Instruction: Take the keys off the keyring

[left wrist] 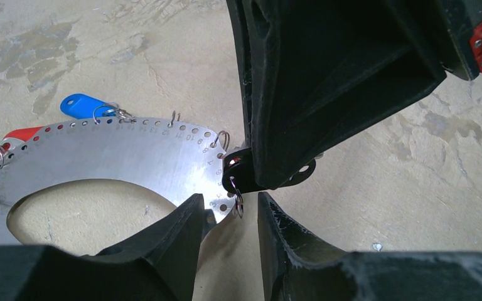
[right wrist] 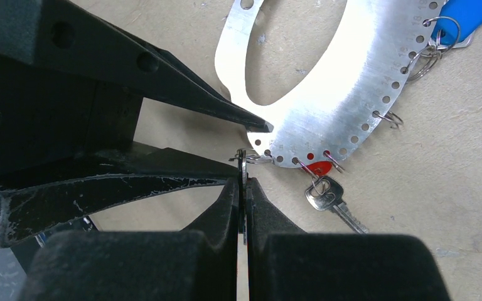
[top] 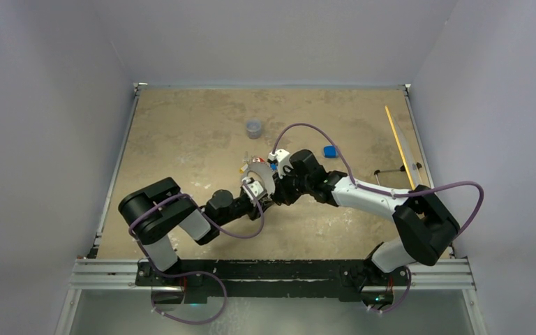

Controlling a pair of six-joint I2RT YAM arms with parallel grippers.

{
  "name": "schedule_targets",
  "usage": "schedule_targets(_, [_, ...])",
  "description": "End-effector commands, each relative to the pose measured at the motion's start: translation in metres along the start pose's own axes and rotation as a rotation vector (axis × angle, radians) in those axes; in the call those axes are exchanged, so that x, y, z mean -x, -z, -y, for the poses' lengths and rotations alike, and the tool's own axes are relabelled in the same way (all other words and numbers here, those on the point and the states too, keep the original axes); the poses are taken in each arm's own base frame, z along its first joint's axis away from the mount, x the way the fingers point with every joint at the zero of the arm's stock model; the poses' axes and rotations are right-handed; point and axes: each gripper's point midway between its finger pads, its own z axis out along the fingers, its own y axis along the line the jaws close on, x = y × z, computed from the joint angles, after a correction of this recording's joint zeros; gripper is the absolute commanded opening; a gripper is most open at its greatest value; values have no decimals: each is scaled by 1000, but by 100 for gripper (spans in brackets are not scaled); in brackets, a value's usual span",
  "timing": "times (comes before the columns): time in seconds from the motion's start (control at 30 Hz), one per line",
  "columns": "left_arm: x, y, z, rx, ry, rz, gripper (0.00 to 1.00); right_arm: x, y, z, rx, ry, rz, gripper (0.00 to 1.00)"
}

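On the left of the scuffed tan table (top: 181,125), the left arm reaches in towards the middle. The left gripper (left wrist: 230,202) sits low over the surface with its black jaws partly apart. They straddle one end of the large flat silver-grey metal keyring (left wrist: 113,153), which is held up at a tilt near the table's centre. In the left wrist view one finger (left wrist: 179,229) is against that end, while bare table shows between the metal and the other finger, so nothing is clamped there.

The keyring is a wide curved band with a row of small holes along its outer edge. A red plastic key tag (left wrist: 24,132) and a blue plastic key tag (left wrist: 83,105) hang from those holes on small wire rings. A small silver key (right wrist: 327,195) lies on the table just beside the band, linked to a hole, with a bit of red next to its head.

Close to the straddled end, a flat black plastic key tag (left wrist: 233,175) is joined to the band by a wire ring. The right gripper (right wrist: 244,185), reaching in from the right, is pinched tight on this tag, which shows edge-on between its pads.

Farther back, a small grey round cup (top: 254,128) stands upright. To the right lie a blue rectangular block (top: 330,151) and, near the table's right edge, a thin yellow stick (top: 399,146).
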Motion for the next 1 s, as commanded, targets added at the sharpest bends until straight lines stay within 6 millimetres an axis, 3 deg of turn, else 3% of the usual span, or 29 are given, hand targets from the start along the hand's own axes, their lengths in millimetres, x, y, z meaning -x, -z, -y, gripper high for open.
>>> schedule_targets(0.0, [16, -8, 5, -26, -37, 61, 32, 17, 0, -5, 8, 13, 34, 0])
schedule_targets(0.27, [9, 0, 5, -22, -66, 43, 0, 11, 4, -1, -22, -26, 19, 0])
schedule_targets(0.63, [9, 18, 0, 27, -49, 56, 0, 6, 15, 34, -126, -147, 32, 0])
schedule_targets(0.83, [17, 25, -3, 61, -9, 89, 0, -4, 9, 36, -112, -140, 3, 0])
schedule_targets(0.97, [23, 25, -5, 72, 7, 112, 0, 3, 7, 35, -95, -115, 30, 0])
